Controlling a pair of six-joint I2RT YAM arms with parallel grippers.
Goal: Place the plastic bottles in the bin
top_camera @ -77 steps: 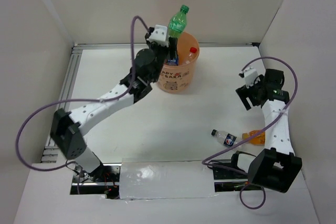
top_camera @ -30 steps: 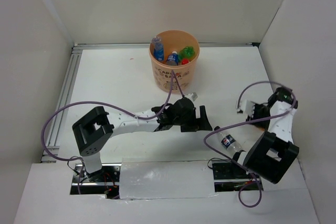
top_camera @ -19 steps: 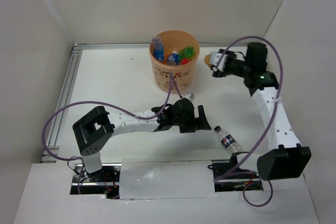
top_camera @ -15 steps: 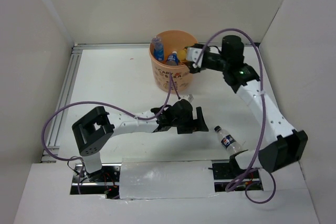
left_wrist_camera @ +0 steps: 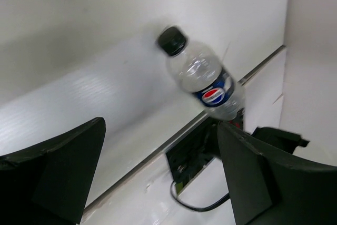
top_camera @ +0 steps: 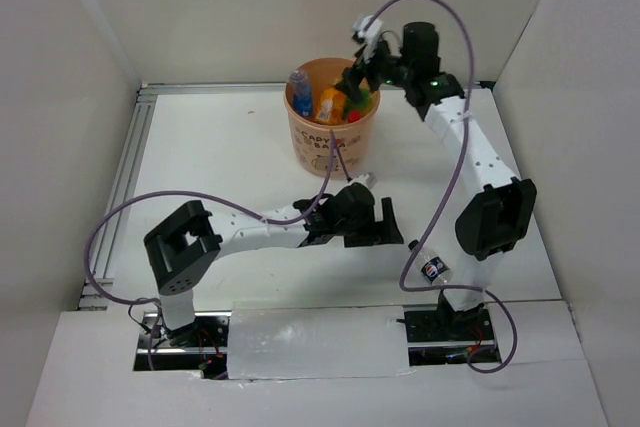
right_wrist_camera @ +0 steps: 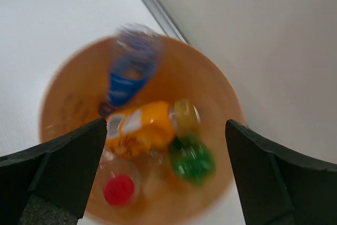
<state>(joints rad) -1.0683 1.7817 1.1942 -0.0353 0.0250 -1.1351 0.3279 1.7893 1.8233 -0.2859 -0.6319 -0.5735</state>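
The peach-orange bin (top_camera: 325,144) stands at the back middle of the table. Inside it lie an orange bottle (top_camera: 328,104), a blue-labelled bottle (top_camera: 299,91) and a green bottle (top_camera: 358,102). My right gripper (top_camera: 358,75) hangs open over the bin (right_wrist_camera: 221,93), with the orange bottle (right_wrist_camera: 139,127), green bottle (right_wrist_camera: 192,157) and a red cap (right_wrist_camera: 118,189) loose below it. A clear Pepsi bottle with a black cap (top_camera: 434,269) lies on the table by the right arm's base. My left gripper (top_camera: 388,229) stands open just short of that bottle (left_wrist_camera: 206,80), jaws wide (left_wrist_camera: 160,126).
White walls close in the table at the back and both sides. An aluminium rail (top_camera: 128,179) runs along the left edge. A silver taped plate (top_camera: 315,343) lies between the arm bases. Purple cables (top_camera: 110,227) loop beside both arms.
My right arm swung from the right side of the table over the bin carrying the orange bottle, then opened; the bottle now lies in the bin. The left gripper moved from over the bin down towards the Pepsi bottle.
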